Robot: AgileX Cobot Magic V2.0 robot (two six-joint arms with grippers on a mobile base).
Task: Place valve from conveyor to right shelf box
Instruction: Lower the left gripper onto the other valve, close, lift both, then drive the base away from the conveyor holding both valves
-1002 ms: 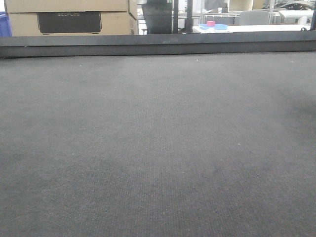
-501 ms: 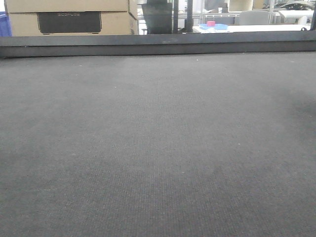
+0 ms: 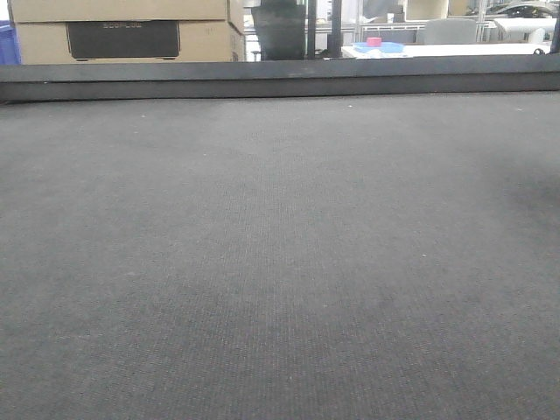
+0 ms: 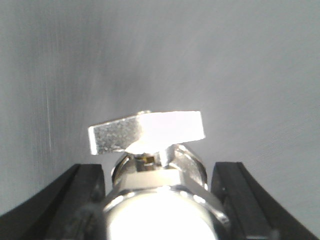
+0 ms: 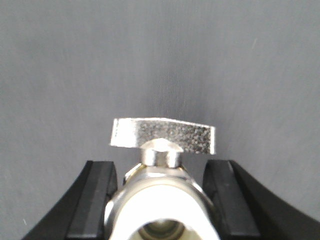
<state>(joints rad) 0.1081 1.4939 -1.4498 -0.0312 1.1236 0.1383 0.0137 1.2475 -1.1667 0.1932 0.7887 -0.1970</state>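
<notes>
In the left wrist view a shiny metal valve (image 4: 150,131) with a flat butterfly handle sits between the two black fingers (image 4: 85,192) of my left gripper (image 4: 159,175), which is shut on its body above a pale, streaky grey surface. In the right wrist view a second shiny valve (image 5: 162,136) of the same kind is held between the black fingers (image 5: 97,197) of my right gripper (image 5: 161,172), above the dark woven conveyor belt (image 5: 160,60). The front view shows the belt (image 3: 280,262) with no valve and no gripper on it. The right shelf and its box are out of view.
A dark raised rail (image 3: 280,79) runs along the belt's far edge. Behind it stand cardboard boxes (image 3: 122,31) at the left and a white table with a blue tray (image 3: 378,47) at the right.
</notes>
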